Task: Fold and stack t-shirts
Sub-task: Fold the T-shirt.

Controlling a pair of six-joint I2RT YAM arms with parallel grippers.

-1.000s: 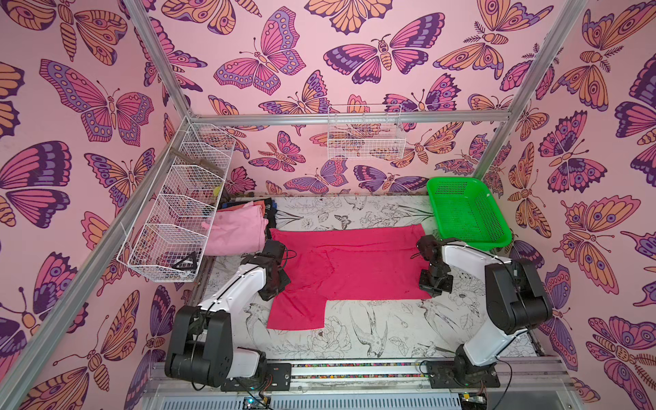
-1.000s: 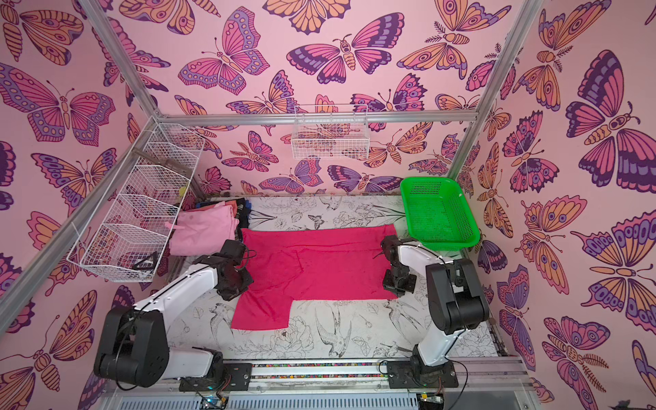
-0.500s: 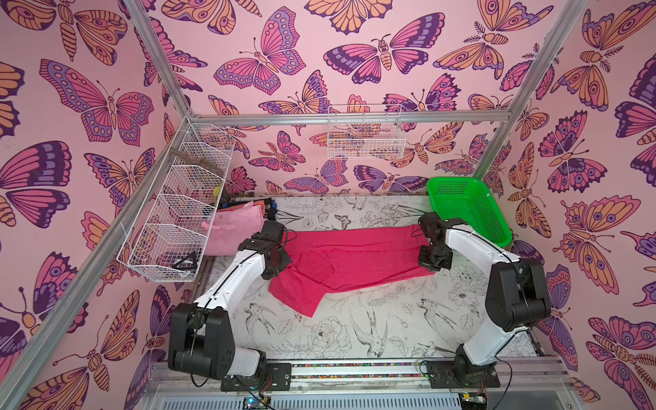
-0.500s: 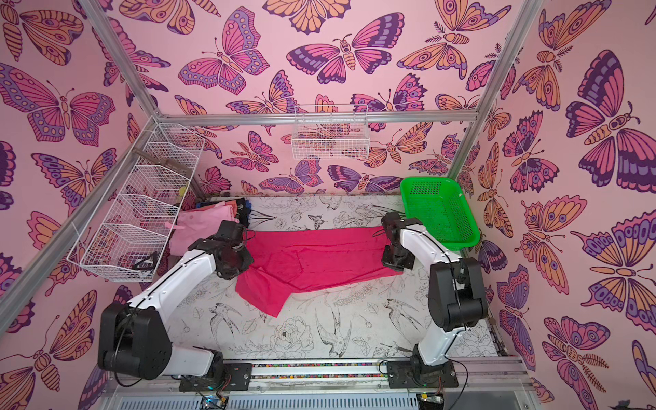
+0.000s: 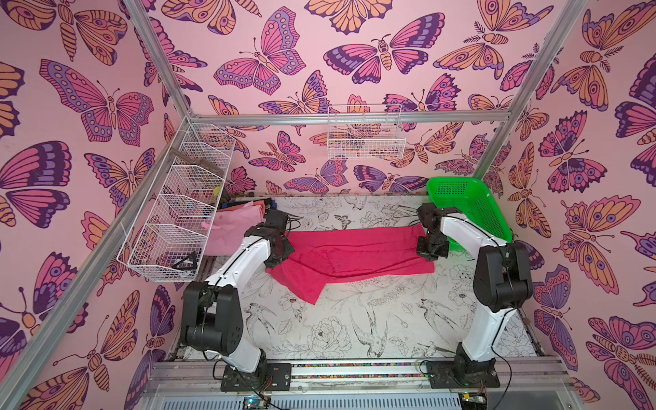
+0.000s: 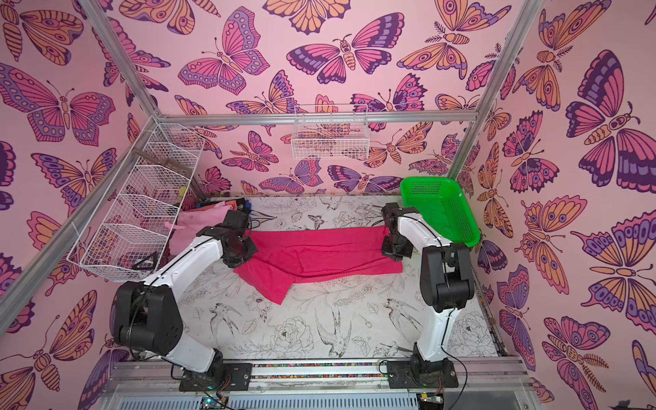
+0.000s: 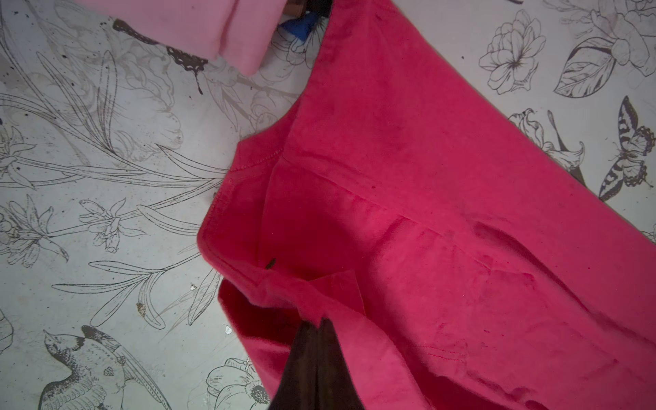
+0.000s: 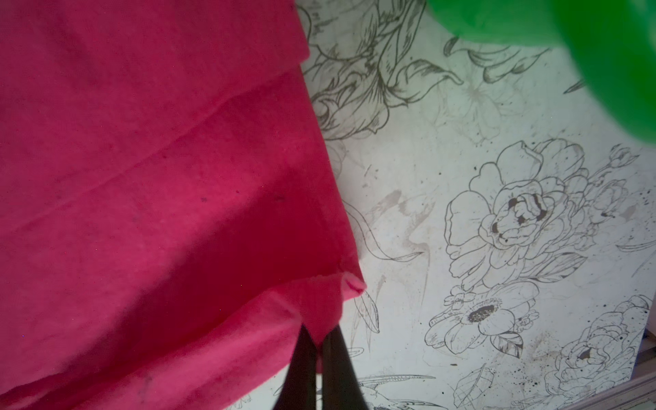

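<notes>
The left gripper (image 7: 319, 337), its jaws drawn in to a thin pinch, is holding a bunched left-hand edge of the crimson short-sleeved cloth t-shirt (image 5: 355, 252). The right gripper (image 8: 321, 337), likewise drawn in, is pinching the shirt's right-hand corner, and the cloth is rising in a small peak between its fingers. In both top views the grippers are hanging over the shirt's two ends, roughly midway between its near and far edges. A second ago the shirt was lying spread flat, its near hem well toward the near side. The two arms are now carrying that hem toward the far side, so the garment is showing as a narrower band with a slack fold across its middle. One flap, probably a sleeve, is trailing toward the near left. This is reading as the first lengthwise fold under way and not yet laid down: the held edge is likely needing to travel farther and be lowered before release. The shirt is lying on the white tabletop printed with birds and flowers (image 5: 355, 330), between the light pink cloth t-shirt (image 5: 234, 227) at the far left and the green plastic mesh basket (image 5: 468, 209) at the far right.
</notes>
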